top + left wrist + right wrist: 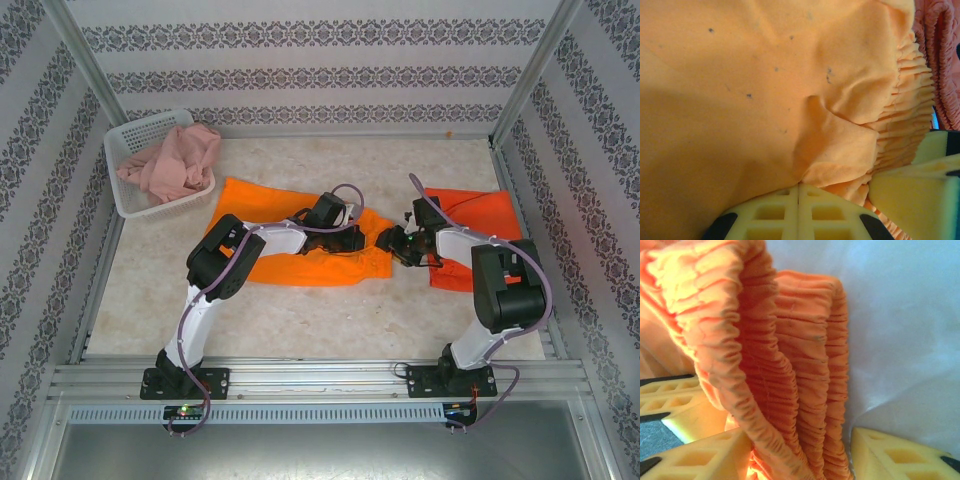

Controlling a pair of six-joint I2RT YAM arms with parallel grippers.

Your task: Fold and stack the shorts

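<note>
Right tool, half open astride the bright orange shorts' waistband, risked catching one layer only; left tool, pinched shut on their cloth, might slip.

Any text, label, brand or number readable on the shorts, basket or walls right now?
None readable. No print or tag shows on the bright orange shorts, red-orange shorts, pink shorts or white basket; the wall stripes are ornament, not lettering.
</note>
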